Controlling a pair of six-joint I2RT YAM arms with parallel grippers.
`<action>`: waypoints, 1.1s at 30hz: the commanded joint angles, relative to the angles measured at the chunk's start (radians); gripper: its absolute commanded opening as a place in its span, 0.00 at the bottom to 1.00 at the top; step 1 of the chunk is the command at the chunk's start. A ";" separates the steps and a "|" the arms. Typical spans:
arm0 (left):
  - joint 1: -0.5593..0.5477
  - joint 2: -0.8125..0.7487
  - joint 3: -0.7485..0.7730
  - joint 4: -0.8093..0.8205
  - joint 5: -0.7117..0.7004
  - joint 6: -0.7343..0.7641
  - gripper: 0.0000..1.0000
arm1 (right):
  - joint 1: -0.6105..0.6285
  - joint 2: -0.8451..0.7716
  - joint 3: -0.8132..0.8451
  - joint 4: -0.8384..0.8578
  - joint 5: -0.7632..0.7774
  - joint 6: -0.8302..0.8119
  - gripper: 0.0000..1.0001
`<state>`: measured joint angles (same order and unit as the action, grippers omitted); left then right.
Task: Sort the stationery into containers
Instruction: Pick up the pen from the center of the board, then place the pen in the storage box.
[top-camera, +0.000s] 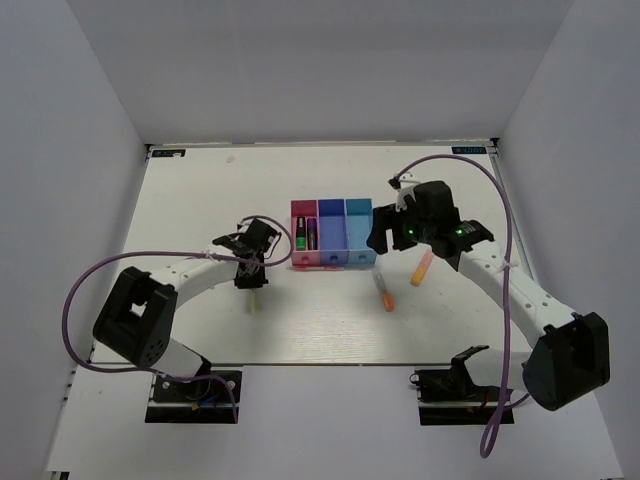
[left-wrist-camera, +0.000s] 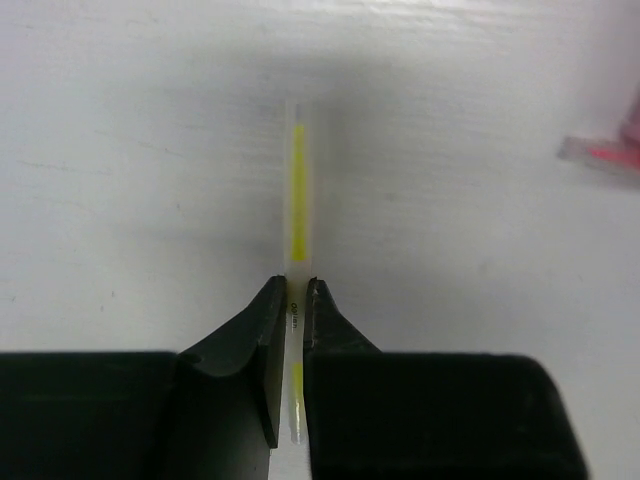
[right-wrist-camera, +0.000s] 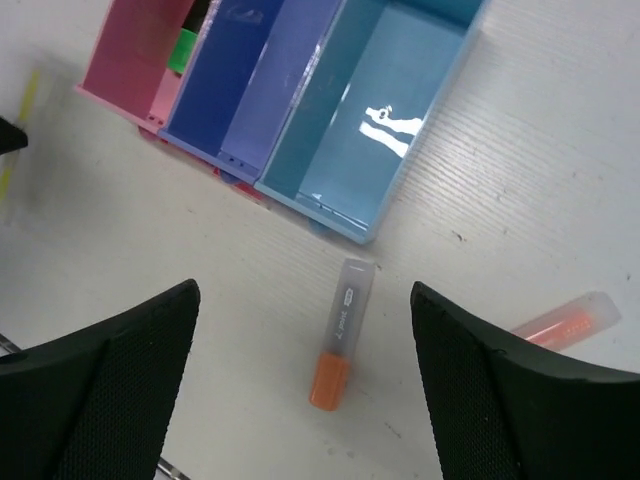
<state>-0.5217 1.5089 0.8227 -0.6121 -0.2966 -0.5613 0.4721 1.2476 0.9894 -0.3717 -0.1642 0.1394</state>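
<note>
Left claw (left-wrist-camera: 296, 288) pinching a thin yellow plastic stick (left-wrist-camera: 297, 190) that lies flat on the white bench (top-camera: 200, 200); right claw (right-wrist-camera: 303, 292) spread wide above loose markers.

Three small open rectangular plastic bins stand joined in a row at mid-bench: a pink bin (top-camera: 305, 258), a blue-purple bin (top-camera: 332, 235) and a light blue bin (top-camera: 360, 235). Bare bench lies behind them, and white walls run along the left, back and right edges. The pink bin holds two pieces, a green highlighter with black cap (top-camera: 300, 236) and a dark purple marker (top-camera: 311, 232). Two markers lie loose in front of the light blue bin, apart from each other. The orange-grey marker (right-wrist-camera: 340, 340) is under the right claw's gap, and the short orange-yellow marker (right-wrist-camera: 565, 320) is to its right. A red stick lies along the pink bin's front edge.
</note>
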 joint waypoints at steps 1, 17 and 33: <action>-0.047 -0.114 0.076 -0.058 -0.007 0.014 0.00 | -0.018 -0.020 -0.015 -0.061 -0.012 -0.067 0.90; -0.185 0.313 0.857 -0.043 0.047 0.023 0.00 | -0.139 -0.034 -0.061 -0.067 -0.020 -0.093 0.00; -0.187 0.557 0.992 -0.025 0.060 0.029 0.55 | -0.210 -0.014 -0.058 -0.098 -0.106 -0.135 0.69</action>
<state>-0.7044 2.1036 1.8019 -0.6510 -0.2455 -0.5289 0.2775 1.2236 0.9199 -0.4534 -0.2432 0.0185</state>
